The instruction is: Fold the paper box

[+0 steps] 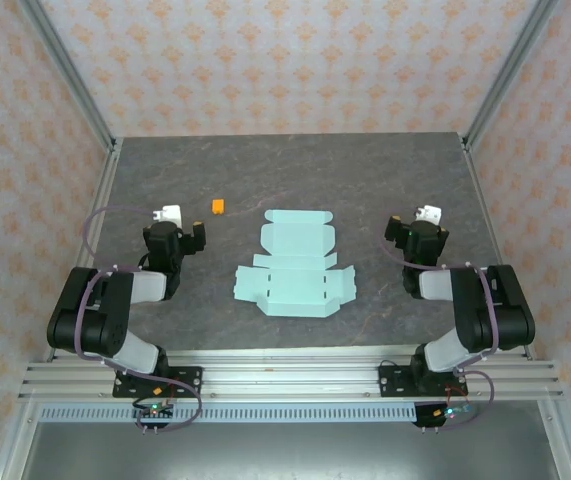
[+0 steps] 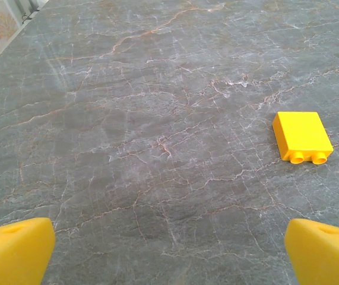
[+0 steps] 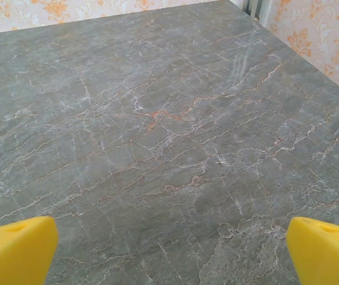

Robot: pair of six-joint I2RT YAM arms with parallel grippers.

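One paper box, one orange brick.
Flanking the box we count two: left gripper and right gripper, both spread wide.

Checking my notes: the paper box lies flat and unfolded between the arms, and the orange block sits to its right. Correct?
No: the orange block sits to the left of the paper box, as the top external view shows. The rest is right.

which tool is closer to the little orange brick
Left. The left tool sits just left of the brick. The right tool is well off to its right, past the paper box.
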